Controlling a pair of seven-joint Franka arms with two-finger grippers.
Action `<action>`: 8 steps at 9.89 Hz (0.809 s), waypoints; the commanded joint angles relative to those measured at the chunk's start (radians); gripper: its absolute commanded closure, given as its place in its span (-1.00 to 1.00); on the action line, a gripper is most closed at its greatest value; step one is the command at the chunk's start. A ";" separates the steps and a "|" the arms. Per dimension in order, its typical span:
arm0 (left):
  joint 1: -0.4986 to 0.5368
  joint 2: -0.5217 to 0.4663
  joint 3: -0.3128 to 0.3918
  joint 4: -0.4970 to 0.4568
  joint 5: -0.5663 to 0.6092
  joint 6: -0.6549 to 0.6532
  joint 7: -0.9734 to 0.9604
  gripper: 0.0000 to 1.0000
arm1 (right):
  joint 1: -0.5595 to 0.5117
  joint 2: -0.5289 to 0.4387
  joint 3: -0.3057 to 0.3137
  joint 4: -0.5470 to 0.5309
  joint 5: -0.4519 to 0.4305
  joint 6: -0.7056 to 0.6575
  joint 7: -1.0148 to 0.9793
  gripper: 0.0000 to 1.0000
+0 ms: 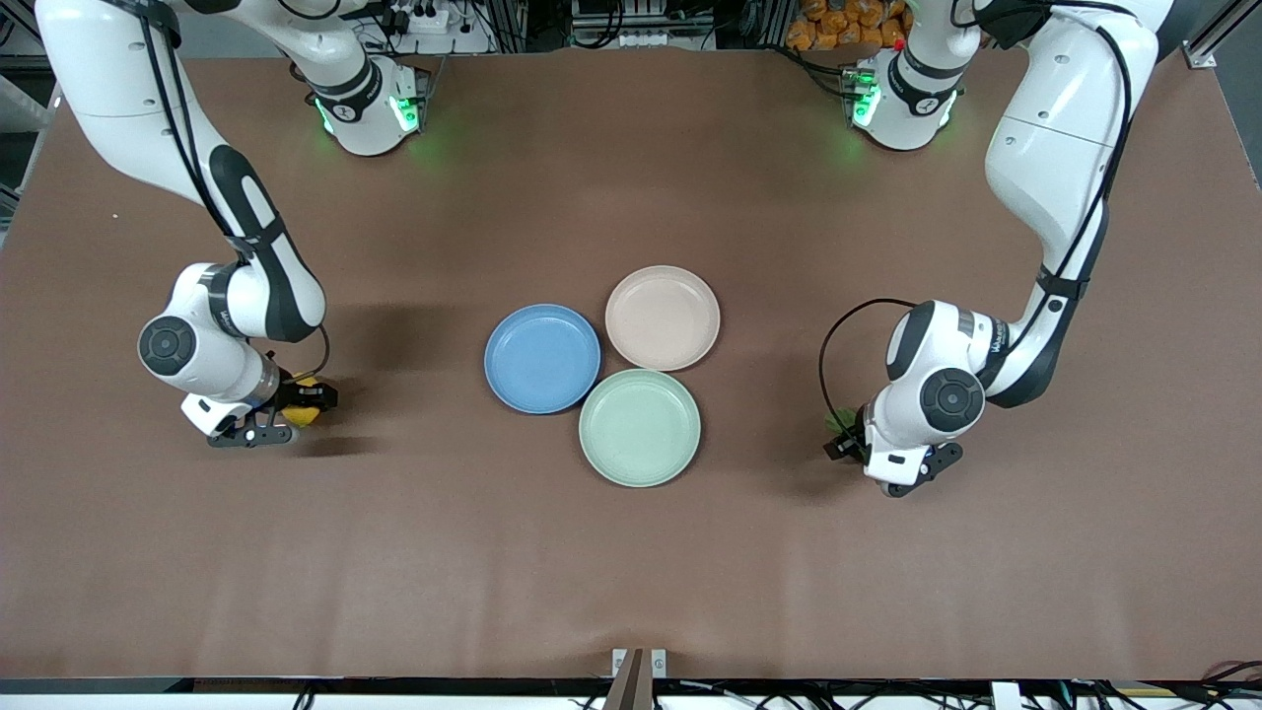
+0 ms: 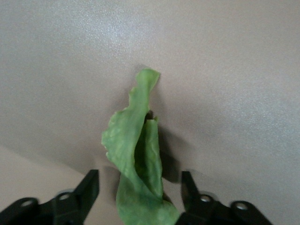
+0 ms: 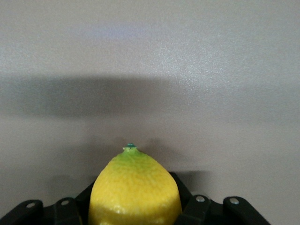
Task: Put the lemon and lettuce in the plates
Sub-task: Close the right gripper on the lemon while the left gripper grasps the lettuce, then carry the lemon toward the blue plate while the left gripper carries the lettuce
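Note:
The yellow lemon sits on the table toward the right arm's end, and my right gripper is shut on it, a black finger pressed against each side. In the front view the lemon peeks out under that gripper. The green wrinkly lettuce lies on the table toward the left arm's end. My left gripper is low around it and open, a finger on each side with gaps showing. The front view shows only a bit of the lettuce beside the left gripper. The blue plate and beige-pink plate lie empty mid-table.
A mint-green plate, also empty, touches the other two and lies nearest the front camera. The brown table stretches wide around the plates. Both arms' elbows hang over the table's two ends.

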 commanded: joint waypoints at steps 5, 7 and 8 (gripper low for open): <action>-0.004 -0.019 0.001 0.001 0.037 0.000 0.002 1.00 | -0.001 0.003 0.014 0.041 0.011 -0.070 -0.016 0.21; -0.013 -0.027 0.001 0.006 0.037 0.000 0.026 1.00 | -0.001 -0.006 0.016 0.065 0.011 -0.121 -0.016 0.21; -0.019 -0.033 -0.001 0.007 0.037 0.000 0.035 1.00 | -0.002 -0.008 0.023 0.073 0.011 -0.134 -0.013 0.21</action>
